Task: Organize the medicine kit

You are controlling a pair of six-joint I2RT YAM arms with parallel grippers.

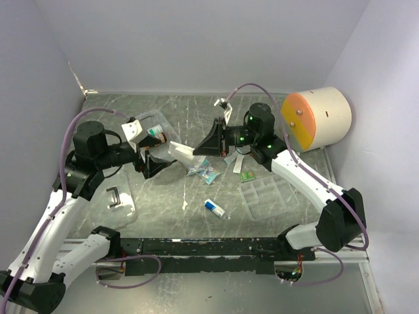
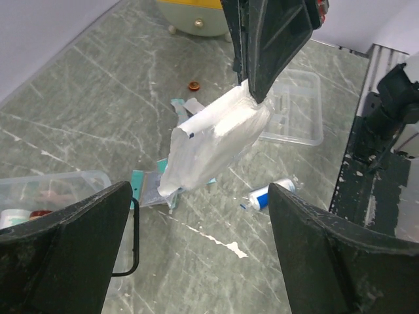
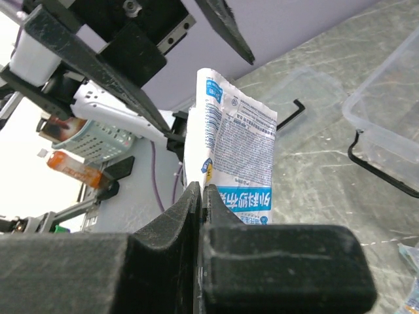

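Observation:
The medicine kit's clear box (image 1: 159,125) stands at the back left with small items inside; it also shows in the left wrist view (image 2: 46,190) and the right wrist view (image 3: 393,104). Its lid (image 1: 124,208) with the black handle (image 1: 114,195) lies flat at front left. The clear divided tray insert (image 1: 268,193) lies at right. My right gripper (image 1: 196,152) is shut on a white printed packet (image 1: 182,154) and holds it above the table (image 3: 230,140). My left gripper (image 1: 152,163) is open and empty, just left of the packet (image 2: 209,140).
Blister packs (image 1: 203,172), a green sachet (image 1: 247,176) and a white-and-blue tube (image 1: 214,208) lie mid-table. A large cream-and-orange cylinder (image 1: 316,119) stands at the back right. Walls close in on three sides.

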